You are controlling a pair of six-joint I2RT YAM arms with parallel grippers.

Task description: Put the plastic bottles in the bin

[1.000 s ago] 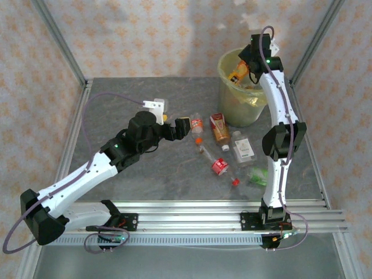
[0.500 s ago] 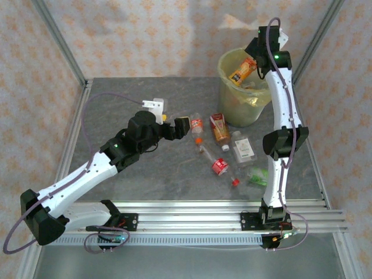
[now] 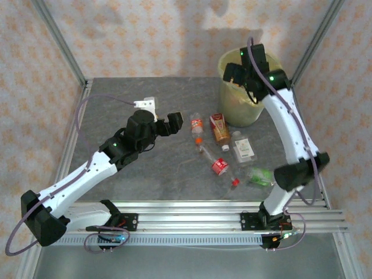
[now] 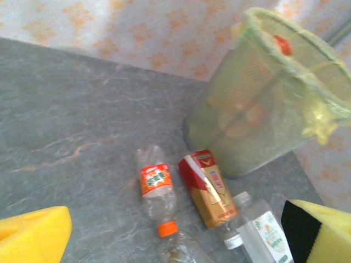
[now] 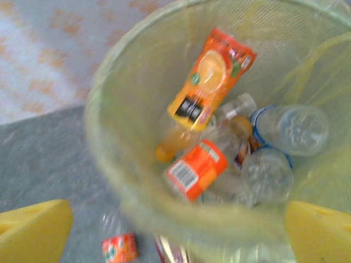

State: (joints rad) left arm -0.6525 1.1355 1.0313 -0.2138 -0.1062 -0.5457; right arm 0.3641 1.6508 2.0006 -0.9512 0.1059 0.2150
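Over the pale yellow-green bin (image 3: 251, 110) hangs my right gripper (image 3: 237, 74), open, with nothing between its yellow pads (image 5: 33, 230). Inside the bin (image 5: 109, 164) lie an orange juice bottle (image 5: 211, 79), an orange-labelled bottle (image 5: 196, 170) and clear ones (image 5: 293, 129). My left gripper (image 3: 170, 123) is open and empty, just left of an orange-labelled bottle (image 3: 197, 127) lying on the table. That bottle (image 4: 156, 186) lies ahead of the left fingers, beside a red-and-gold bottle (image 4: 208, 189) and a white-labelled one (image 4: 263, 230). The bin (image 4: 263, 98) stands behind them.
More bottles lie on the grey table: a red-and-gold one (image 3: 219, 128), a white-labelled one (image 3: 243, 148), a red-labelled one (image 3: 220, 165) and a green one (image 3: 260, 174). Metal frame posts (image 3: 58, 40) and patterned walls close in the table. An aluminium rail (image 3: 192, 218) runs along the near edge.
The right gripper let go of the orange juice bottle, which now lies in the bin, and the right arm swung out and rose. The left gripper drew back slightly left.
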